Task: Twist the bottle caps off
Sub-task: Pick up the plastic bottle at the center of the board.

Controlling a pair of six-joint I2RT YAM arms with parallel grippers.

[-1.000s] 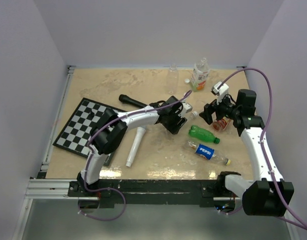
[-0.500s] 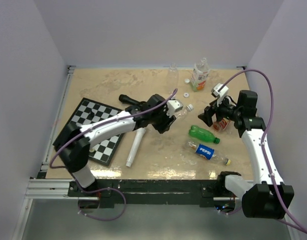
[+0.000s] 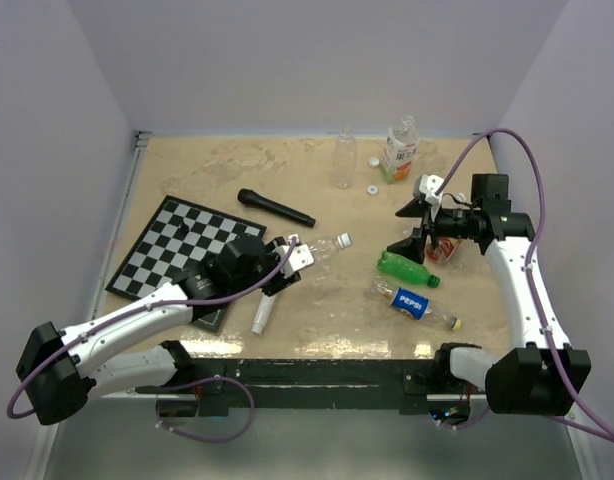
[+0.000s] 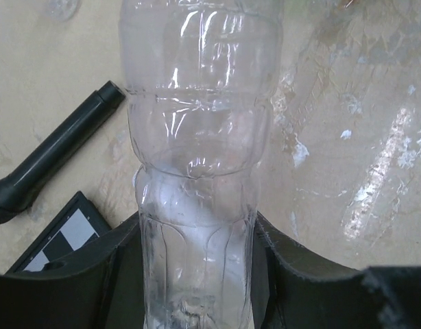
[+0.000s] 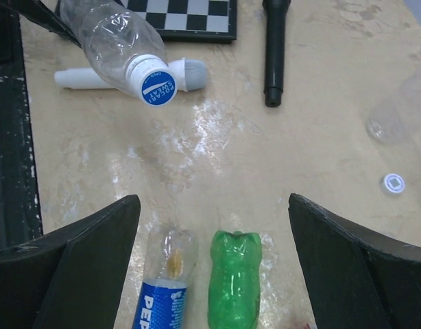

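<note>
- chessboard (image 3: 177, 250): flat on table, the ref. point here.
- left gripper (image 4: 197, 229): just off board's right edge, clamped on body of clear bottle (image 4: 197, 103). Bottle looks lifted & near-horizontal, neck pointing away from board, prob. to offer the cap to the other arm.
- right gripper (image 5: 212, 200): well right of board, jaws spread wide w/ nothing btwn them, facing the neck. Seems set to close & twist.
- green bottle (image 5: 234, 274) & Pepsi bottle (image 5: 162, 295): lying farther right of board, below that gripper, waiting.
- bottle cap (image 5: 158, 87): blue-white, on held bottle's neck right of board, not yet touched.
- loose cap (image 5: 392, 183): white, on table far right of board.
</note>
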